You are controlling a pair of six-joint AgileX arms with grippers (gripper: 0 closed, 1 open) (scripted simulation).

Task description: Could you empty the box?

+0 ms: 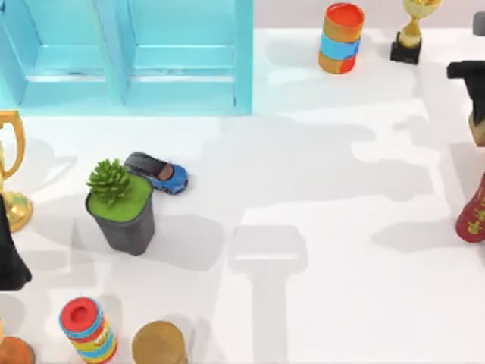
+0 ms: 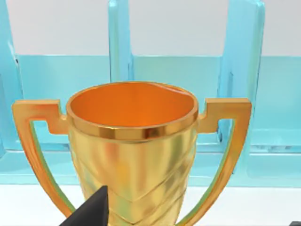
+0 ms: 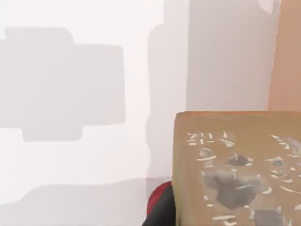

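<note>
The box (image 3: pixel 235 169) is a tan-brown cuboid with white and grey marks on its face, very close in the right wrist view. A tan sliver of it (image 1: pixel 477 129) shows at the table's right edge in the top view, under my dark right arm (image 1: pixel 466 72). Whether the arm holds the box cannot be made out. My left gripper (image 2: pixel 193 222) is open at the table's left edge, with one dark fingertip (image 2: pixel 91 212) low against a gold trophy (image 2: pixel 131 141) that stands between the fingers.
A turquoise cabinet (image 1: pixel 129 53) fills the back left. A potted succulent (image 1: pixel 121 205) and a blue toy car (image 1: pixel 163 174) sit left of centre. A red bottle (image 1: pixel 474 212) is at the right edge. A striped can (image 1: pixel 341 38) and a second trophy (image 1: pixel 413 30) stand at the back. Stacked rings (image 1: pixel 87 330) and a brown cylinder (image 1: pixel 159 345) are at the front left.
</note>
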